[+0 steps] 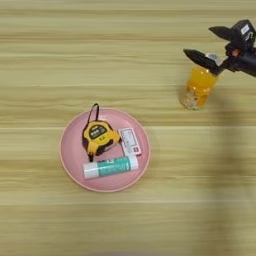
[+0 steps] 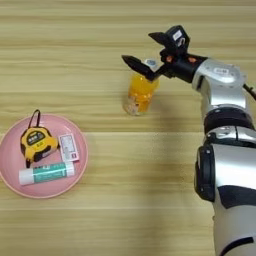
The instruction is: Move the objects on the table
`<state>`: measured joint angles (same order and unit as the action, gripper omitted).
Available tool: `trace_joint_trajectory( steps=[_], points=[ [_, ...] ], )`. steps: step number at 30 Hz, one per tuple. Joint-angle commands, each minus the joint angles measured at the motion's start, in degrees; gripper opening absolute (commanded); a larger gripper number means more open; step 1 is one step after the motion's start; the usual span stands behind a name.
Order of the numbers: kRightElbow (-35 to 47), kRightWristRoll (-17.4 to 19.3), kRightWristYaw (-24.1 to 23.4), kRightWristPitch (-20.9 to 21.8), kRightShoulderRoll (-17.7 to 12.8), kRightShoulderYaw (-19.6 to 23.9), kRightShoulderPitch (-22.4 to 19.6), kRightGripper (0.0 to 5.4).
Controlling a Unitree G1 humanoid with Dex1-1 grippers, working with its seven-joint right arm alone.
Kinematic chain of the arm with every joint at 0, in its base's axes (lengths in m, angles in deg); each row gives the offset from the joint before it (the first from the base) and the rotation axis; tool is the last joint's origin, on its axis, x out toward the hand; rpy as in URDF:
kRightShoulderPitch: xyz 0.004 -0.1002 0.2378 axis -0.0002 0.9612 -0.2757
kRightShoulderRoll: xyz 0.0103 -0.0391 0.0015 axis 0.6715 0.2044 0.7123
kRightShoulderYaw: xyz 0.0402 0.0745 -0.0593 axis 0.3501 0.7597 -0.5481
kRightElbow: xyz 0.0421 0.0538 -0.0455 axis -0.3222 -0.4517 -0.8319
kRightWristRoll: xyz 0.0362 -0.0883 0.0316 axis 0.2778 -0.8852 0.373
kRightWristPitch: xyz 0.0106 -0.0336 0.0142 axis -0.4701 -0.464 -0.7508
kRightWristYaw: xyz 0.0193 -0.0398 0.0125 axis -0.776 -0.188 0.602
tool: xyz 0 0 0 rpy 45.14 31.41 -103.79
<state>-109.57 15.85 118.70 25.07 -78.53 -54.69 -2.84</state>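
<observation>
1. Looking down on a light wooden surface point(image 1: 125, 50), the scene holds a large round pink plate point(image 1: 70, 165), which serves as the landmark for every position below.
2. On the plate lie three things: a yellow-and-black tape measure point(image 1: 99, 137) with its black strap reaching to the plate's far rim, a small white-and-pink card point(image 1: 129, 141) just to the right of the tape measure, and a white tube with a green label point(image 1: 110, 167) lying lengthwise on the near side.
3. A small orange-drink bottle point(image 2: 140, 95) with a white cap stands upright on the bare surface, well apart from the plate, to its right and farther away.
4. The robot's right claw point(image 2: 147, 50) hovers at the bottle's cap, its two black fingers spread wide, one on each side, released and gripping nothing.
5. Progress, as a judgement: the tape measure and tube already rest on the plate, while the bottle is still off it, so the bottle looks like the item left to handle.
6. Writing on the tube label and card is too small to read; no brand is legible.
</observation>
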Motion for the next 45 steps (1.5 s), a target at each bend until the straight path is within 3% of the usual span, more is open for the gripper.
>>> trace_joint_trajectory(
  steps=[1,6,17,26,33,45],
  points=[
    [9.9,2.8,-0.5,-0.2,-1.7,0.9,-4.0,5.38],
    [18.5,4.5,-0.4,-2.3,-1.3,0.6,-1.8,5.38],
    [43.7,7.9,-1.0,-11.0,1.6,-2.9,5.9,5.38],
    [53.0,7.8,-1.9,-16.3,5.6,-7.5,9.6,5.38],
    [53.2,6.4,-2.6,-18.7,10.9,-13.2,12.4,5.38],
    [47.0,5.0,-2.6,-19.4,16.0,-17.8,13.2,5.38]
  ],
)
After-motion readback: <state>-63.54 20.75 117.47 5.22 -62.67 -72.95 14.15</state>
